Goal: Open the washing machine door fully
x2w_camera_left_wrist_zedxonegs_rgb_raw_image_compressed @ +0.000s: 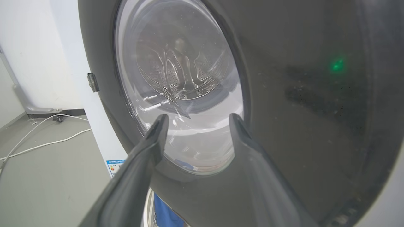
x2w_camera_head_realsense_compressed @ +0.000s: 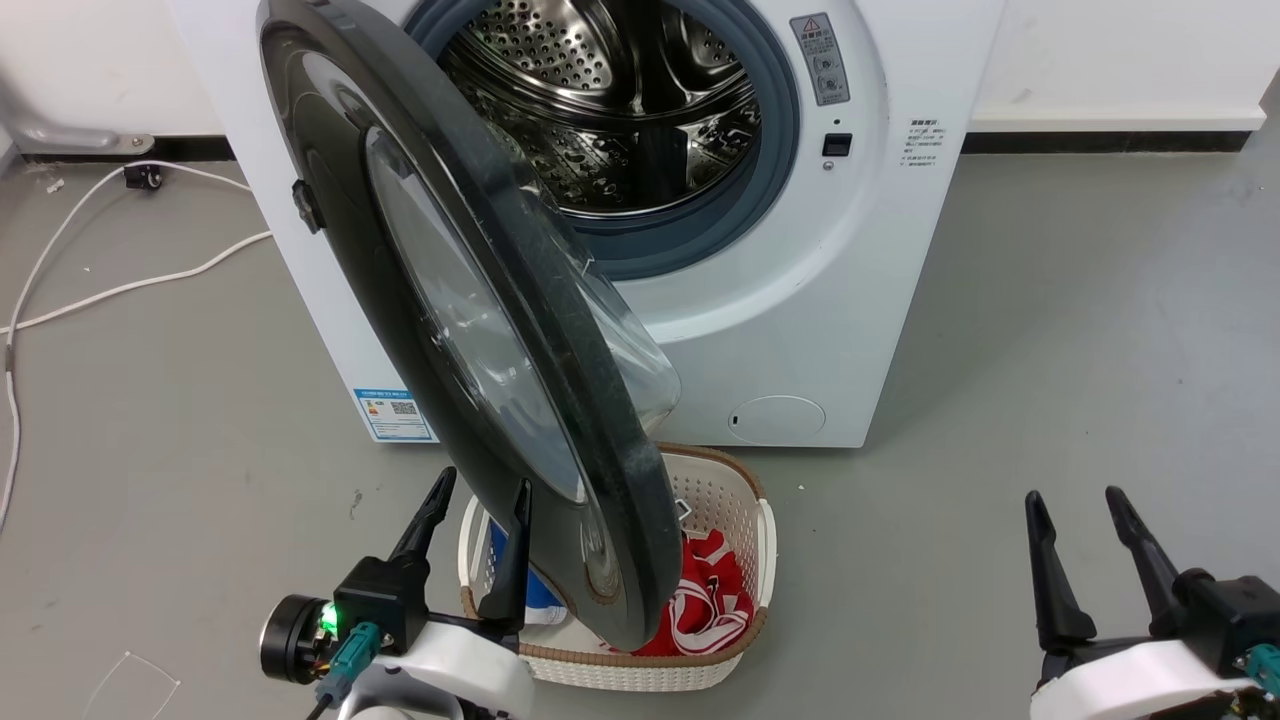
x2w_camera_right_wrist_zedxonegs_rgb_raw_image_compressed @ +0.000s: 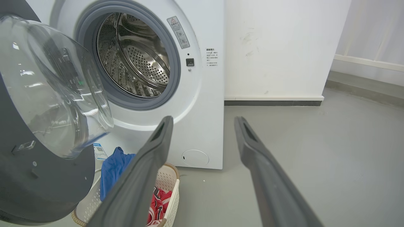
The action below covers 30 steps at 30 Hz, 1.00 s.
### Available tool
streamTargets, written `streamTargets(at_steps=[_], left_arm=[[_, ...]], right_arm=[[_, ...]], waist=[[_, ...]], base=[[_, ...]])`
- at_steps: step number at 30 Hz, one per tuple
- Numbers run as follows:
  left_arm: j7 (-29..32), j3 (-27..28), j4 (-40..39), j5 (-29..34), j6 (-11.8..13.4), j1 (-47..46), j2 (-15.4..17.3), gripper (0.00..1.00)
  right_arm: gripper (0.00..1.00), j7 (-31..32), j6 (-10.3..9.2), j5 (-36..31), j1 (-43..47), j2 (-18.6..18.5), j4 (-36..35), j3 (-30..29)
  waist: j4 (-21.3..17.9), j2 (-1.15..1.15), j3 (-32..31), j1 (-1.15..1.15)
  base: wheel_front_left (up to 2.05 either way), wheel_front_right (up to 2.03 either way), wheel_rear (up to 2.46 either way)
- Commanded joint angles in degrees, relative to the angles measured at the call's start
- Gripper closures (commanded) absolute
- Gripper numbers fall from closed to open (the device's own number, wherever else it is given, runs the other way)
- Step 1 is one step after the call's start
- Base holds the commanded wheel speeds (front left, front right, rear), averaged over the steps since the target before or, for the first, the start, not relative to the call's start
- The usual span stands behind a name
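Note:
The white washing machine [x2w_camera_head_realsense_compressed: 800,300] stands ahead with its steel drum [x2w_camera_head_realsense_compressed: 620,100] exposed. Its glossy black washing machine door [x2w_camera_head_realsense_compressed: 560,420] hangs swung out toward me, roughly edge-on, with the clear glass bowl [x2w_camera_head_realsense_compressed: 640,350] bulging toward the drum. My left gripper [x2w_camera_head_realsense_compressed: 485,490] is open just to the left of the door's lower outer face, close against it; in the left wrist view the door [x2w_camera_left_wrist_zedxonegs_rgb_raw_image_compressed: 300,94] looms right before the left gripper [x2w_camera_left_wrist_zedxonegs_rgb_raw_image_compressed: 197,118]. My right gripper [x2w_camera_head_realsense_compressed: 1070,500] is open at the lower right over bare floor, and in the right wrist view the right gripper [x2w_camera_right_wrist_zedxonegs_rgb_raw_image_compressed: 203,119] points at the machine [x2w_camera_right_wrist_zedxonegs_rgb_raw_image_compressed: 202,78].
A cream laundry basket [x2w_camera_head_realsense_compressed: 735,480] with red and blue clothes [x2w_camera_head_realsense_compressed: 710,600] sits on the floor under the door's lower edge. White cables [x2w_camera_head_realsense_compressed: 120,285] trail across the grey floor at the left. A white wall [x2w_camera_right_wrist_zedxonegs_rgb_raw_image_compressed: 277,47] runs behind the machine.

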Motion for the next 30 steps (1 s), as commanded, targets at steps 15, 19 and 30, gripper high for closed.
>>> streamTargets(at_steps=[15,19,30], left_arm=[[-0.1,1.0,-0.2,0.6,-0.3,-0.4,-0.1,0.00],[-0.1,0.8,0.2,0.1,-0.4,0.1,-0.1,1.00],[-0.1,4.0,-3.3,-0.4,0.8,-2.3,-0.1,1.00]], right_arm=[[0.00,-1.0,-0.01,-1.7,0.3,1.8,2.0,0.7],[0.00,-1.2,-0.01,-2.0,0.1,1.9,2.0,1.1],[0.00,-1.5,-0.01,-1.4,-0.1,2.2,1.7,0.8]], waist=[[-0.4,0.00,0.4,0.00],[-0.6,0.00,0.5,0.00],[-0.2,0.00,1.1,0.00]], base=[[0.00,0.00,0.00],[0.00,0.00,0.00],[0.00,0.00,0.00]])
